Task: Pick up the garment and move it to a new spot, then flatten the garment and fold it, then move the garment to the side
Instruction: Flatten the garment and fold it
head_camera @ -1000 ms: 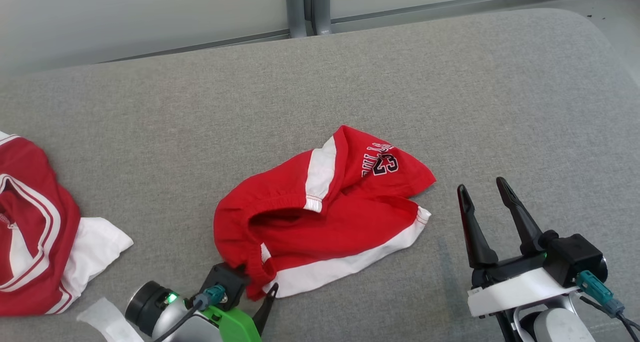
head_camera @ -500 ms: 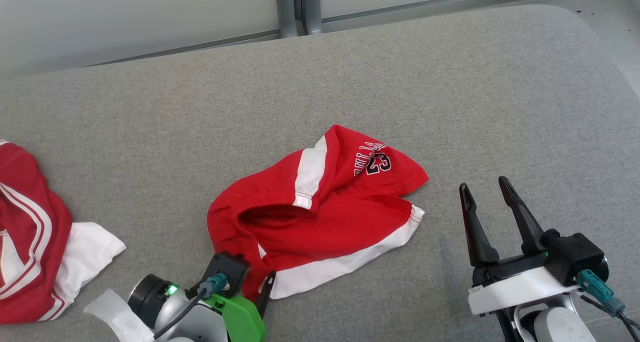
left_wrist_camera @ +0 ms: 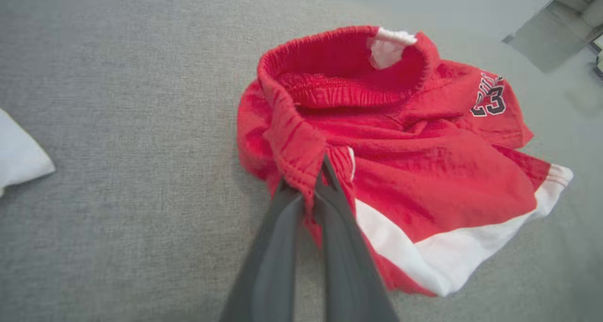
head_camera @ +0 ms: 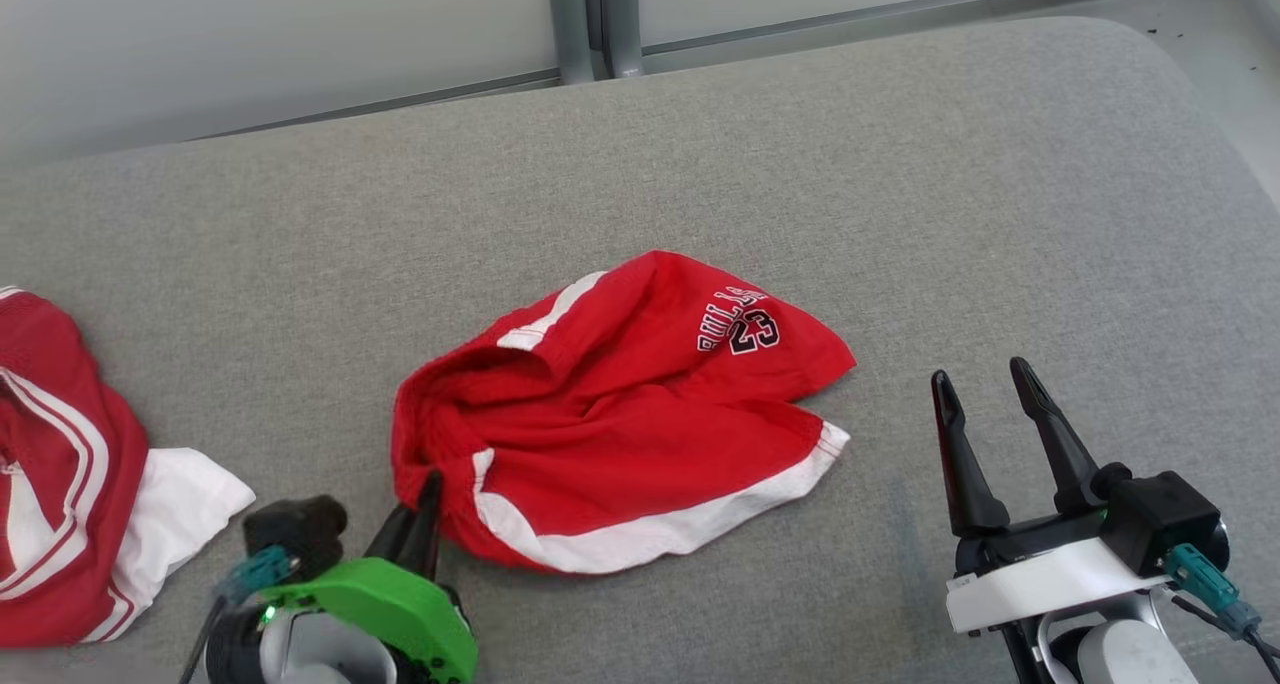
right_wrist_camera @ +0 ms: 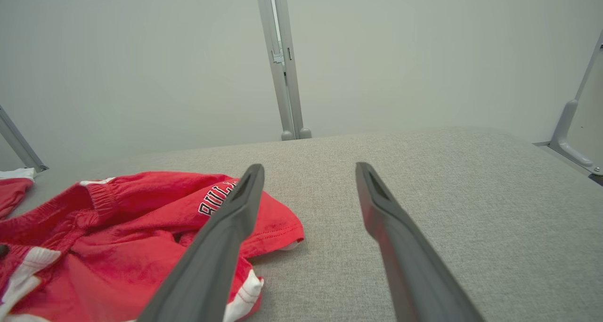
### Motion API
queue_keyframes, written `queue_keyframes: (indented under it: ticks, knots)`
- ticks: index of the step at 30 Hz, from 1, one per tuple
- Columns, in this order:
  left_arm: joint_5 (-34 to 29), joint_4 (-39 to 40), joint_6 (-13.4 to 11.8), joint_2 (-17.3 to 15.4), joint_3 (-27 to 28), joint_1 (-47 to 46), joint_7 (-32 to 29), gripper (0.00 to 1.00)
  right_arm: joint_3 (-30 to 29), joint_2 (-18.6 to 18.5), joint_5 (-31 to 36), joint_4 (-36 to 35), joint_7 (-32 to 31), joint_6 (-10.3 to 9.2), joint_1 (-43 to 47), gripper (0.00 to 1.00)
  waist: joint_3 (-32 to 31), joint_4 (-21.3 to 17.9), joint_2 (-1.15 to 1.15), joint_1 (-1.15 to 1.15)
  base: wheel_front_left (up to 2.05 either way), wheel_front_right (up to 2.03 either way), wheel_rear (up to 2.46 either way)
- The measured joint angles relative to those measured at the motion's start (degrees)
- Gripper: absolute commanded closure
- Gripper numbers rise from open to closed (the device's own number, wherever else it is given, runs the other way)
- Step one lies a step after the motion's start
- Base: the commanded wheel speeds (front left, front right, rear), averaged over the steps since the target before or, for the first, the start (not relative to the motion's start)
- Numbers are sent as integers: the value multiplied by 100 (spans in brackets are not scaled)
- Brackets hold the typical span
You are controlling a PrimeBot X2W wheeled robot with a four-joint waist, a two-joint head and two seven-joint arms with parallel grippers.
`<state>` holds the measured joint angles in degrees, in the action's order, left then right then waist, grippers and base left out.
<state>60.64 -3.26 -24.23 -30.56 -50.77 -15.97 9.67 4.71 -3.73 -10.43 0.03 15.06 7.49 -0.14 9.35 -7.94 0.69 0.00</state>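
Note:
The garment point(head_camera: 620, 414) is a pair of red shorts with white side stripes and a "23" print, lying crumpled mid-surface. Its elastic waistband faces my left gripper point(head_camera: 432, 479), which is shut on that waistband edge at the garment's near-left corner. The left wrist view shows the two dark fingers point(left_wrist_camera: 330, 204) pinched together on the red waistband of the garment point(left_wrist_camera: 424, 171). My right gripper point(head_camera: 985, 389) stands open to the right of the shorts, apart from them. In the right wrist view its gripper point(right_wrist_camera: 308, 169) points past the garment point(right_wrist_camera: 122, 228) at lower left.
A second red and white garment point(head_camera: 70, 464) lies at the left edge of the grey padded surface point(head_camera: 900, 164). A pale wall with a metal post point(head_camera: 590, 19) runs behind. The surface curves off at the far right.
My left gripper has closed on the waistband and turned, so the fingers now point up into the fabric. The shorts' waistband has been pulled and stands open, and the white stripe has shifted left.

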Motion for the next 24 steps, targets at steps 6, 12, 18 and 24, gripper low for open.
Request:
queue_keyframes:
  ticks: [6, 12, 18, 24]
  knots:
    - [539, 97, 67, 156, 703, 786, 426, 100, -29, 0, -1, -3, 0, 0, 65, 0, -32, 167, 0, 0, 0, 0, 0]
    - [737, -103, 291, 598, 1087, 1256, 510, 52, -29, -60, 1, -2, 0, 0, 65, 0, -85, 373, 0, 0, 0, 0, 0]
    - [682, -348, 403, 856, 1280, 1482, 530, 0, 13, -85, 0, 8, 0, 0, 67, 0, -136, 501, 0, 0, 0, 0, 0]
    - [222, -423, 299, 898, 1517, 1574, 531, 0, 10, -121, -2, 8, 0, 0, 83, 0, -145, 512, 0, 0, 0, 0, 0]
